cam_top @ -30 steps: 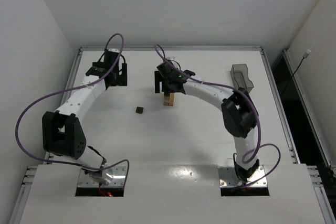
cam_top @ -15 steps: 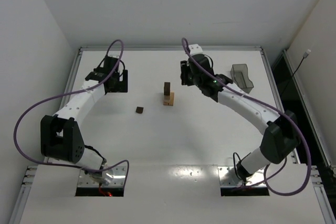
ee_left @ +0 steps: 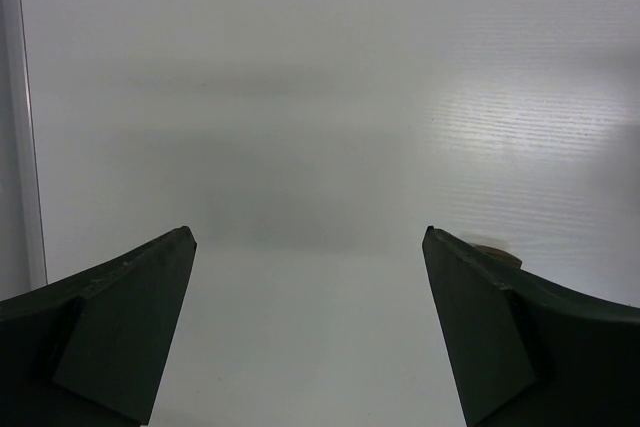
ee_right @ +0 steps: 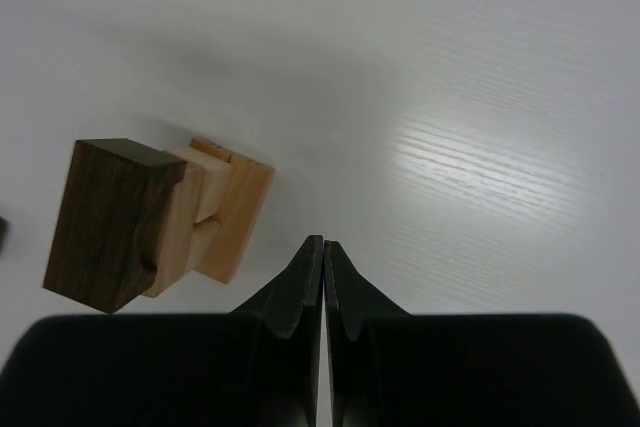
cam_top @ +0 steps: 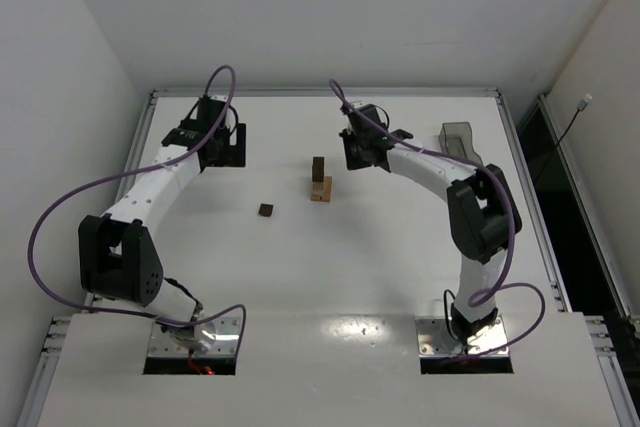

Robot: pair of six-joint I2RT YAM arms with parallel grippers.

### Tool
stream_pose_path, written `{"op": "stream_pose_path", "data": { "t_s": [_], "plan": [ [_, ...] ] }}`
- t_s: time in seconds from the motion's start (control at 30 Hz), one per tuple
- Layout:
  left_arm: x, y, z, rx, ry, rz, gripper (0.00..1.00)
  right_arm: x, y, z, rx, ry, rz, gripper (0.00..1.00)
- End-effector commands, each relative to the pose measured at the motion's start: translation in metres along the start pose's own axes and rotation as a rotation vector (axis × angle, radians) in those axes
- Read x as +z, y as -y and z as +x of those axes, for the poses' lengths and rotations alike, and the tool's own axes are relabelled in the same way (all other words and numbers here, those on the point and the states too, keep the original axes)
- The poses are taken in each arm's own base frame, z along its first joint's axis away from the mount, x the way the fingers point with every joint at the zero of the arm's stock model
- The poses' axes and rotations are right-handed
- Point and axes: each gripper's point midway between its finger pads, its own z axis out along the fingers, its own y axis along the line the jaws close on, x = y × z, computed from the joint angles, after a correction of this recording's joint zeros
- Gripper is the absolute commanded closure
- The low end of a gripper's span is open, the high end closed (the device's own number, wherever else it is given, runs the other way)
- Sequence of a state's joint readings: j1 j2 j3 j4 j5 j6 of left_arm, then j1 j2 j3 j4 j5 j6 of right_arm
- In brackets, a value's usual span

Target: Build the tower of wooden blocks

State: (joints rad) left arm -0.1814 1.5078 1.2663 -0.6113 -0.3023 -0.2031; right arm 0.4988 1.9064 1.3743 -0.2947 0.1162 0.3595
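Here's the wood block tower (cam_top: 320, 183) standing mid-table (cam_top: 400, 267), a dark brown block (ee_right: 108, 222) set on top of its light tan pieces (ee_right: 228, 215). The right gripper (ee_right: 323, 243) hangs just right of the tower, clear of it, fingers pressed tight together with nothing between them. Well left of the tower and a touch farther back, the left gripper (ee_left: 308, 233) has its fingers spread wide over bare table, holding nothing. A loose dark block (cam_top: 266, 210) lies near the tower's left, toward the arm bases. The dark bin (cam_top: 461, 143) sits well off to the tower's right.
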Motion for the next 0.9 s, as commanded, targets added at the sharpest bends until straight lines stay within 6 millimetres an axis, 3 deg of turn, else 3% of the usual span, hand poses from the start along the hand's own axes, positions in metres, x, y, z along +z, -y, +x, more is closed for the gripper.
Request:
{"op": "stream_pose_path", "data": {
  "t_s": [0.0,0.5,0.73,0.87],
  "plan": [
    [-0.002,-0.002,-0.017,-0.016,0.039,0.008,0.04,-0.007,-0.023,-0.034,0.024,0.071,-0.1,1.0],
    [0.004,0.001,-0.022,-0.012,0.029,0.007,0.04,0.015,-0.039,-0.038,0.03,0.053,-0.166,0.94],
    [0.009,0.004,-0.018,-0.007,0.011,0.014,0.04,0.022,-0.042,-0.028,0.033,0.032,-0.168,0.82],
    [0.009,0.004,-0.018,-0.016,0.011,0.014,0.04,0.023,-0.045,-0.033,0.032,0.039,-0.179,0.78]
  ]
}}
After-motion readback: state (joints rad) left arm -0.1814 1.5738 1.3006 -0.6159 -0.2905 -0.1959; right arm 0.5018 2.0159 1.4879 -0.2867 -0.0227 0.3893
